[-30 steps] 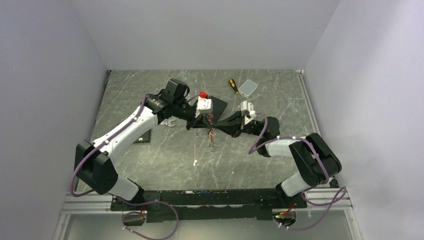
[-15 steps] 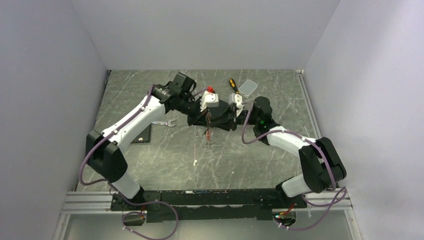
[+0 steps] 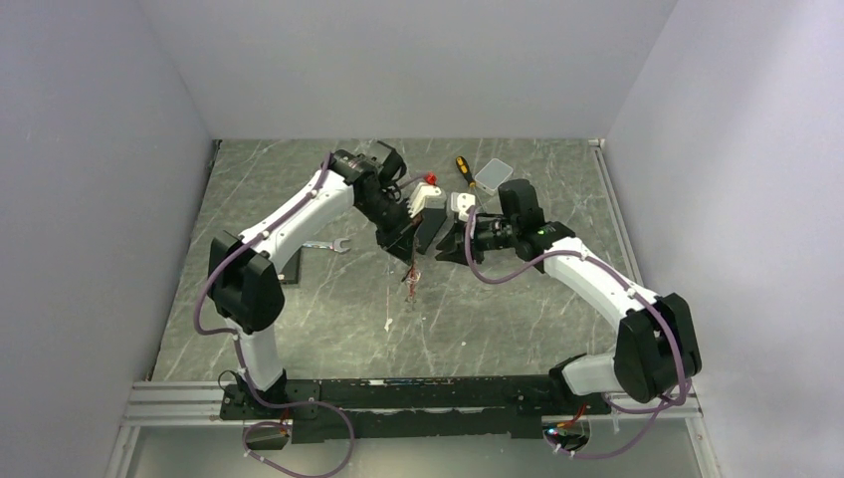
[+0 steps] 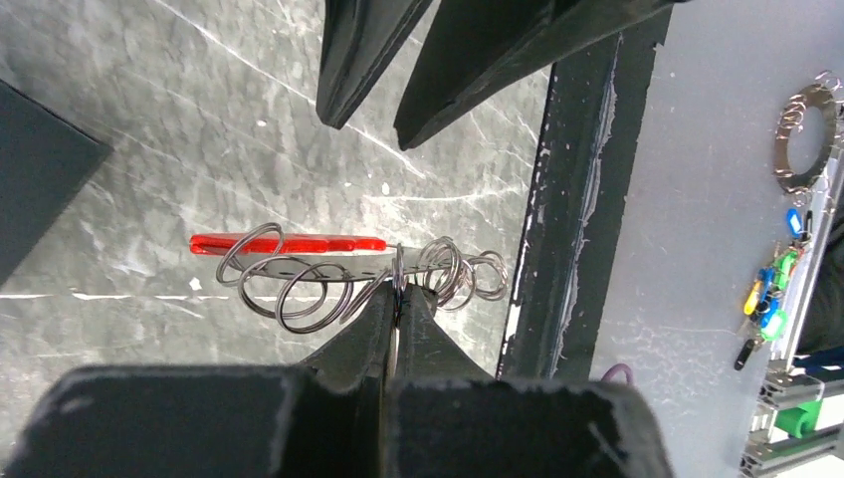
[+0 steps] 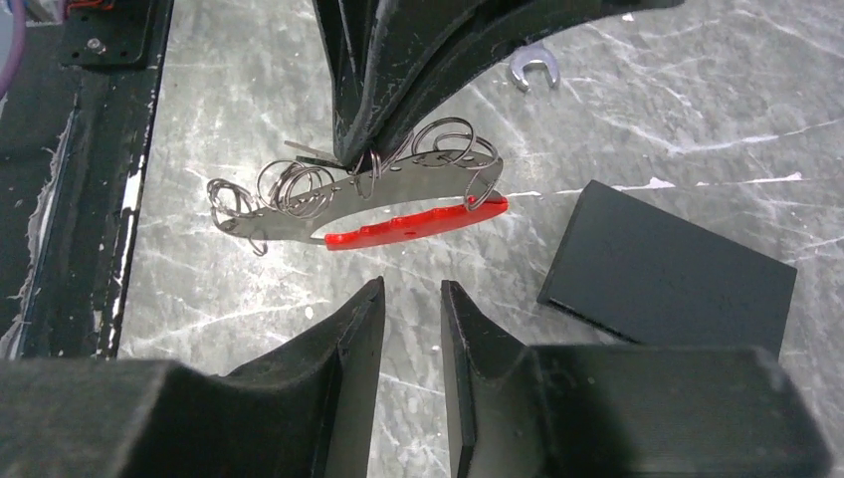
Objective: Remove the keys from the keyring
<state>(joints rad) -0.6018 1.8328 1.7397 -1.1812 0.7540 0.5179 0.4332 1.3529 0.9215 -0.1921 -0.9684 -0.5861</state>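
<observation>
The keyring (image 4: 289,243) is a loop, part bright red and part silvery strip, strung with several wire split rings. My left gripper (image 4: 398,291) is shut on one of those rings and holds the loop in the air above the table. It hangs below that gripper in the top view (image 3: 411,271). My right gripper (image 5: 412,289) is open and empty, pointing at the keyring (image 5: 408,227) from close by without touching it. It shows opposite in the left wrist view (image 4: 370,129). The keys do not show clearly; only a thin sliver (image 5: 304,151) sits by the left fingertips.
A silver wrench (image 3: 326,245) lies on the table left of the grippers. A black pad (image 5: 667,269) lies below the keyring's right end. The screwdriver (image 3: 464,170) and small white box (image 3: 493,175) lie at the back. The black base rail (image 4: 572,199) is near.
Both arms have turned their grippers and lowered them a little. The left gripper has kept hold of the keyring. The right gripper has come round and now faces it closely.
</observation>
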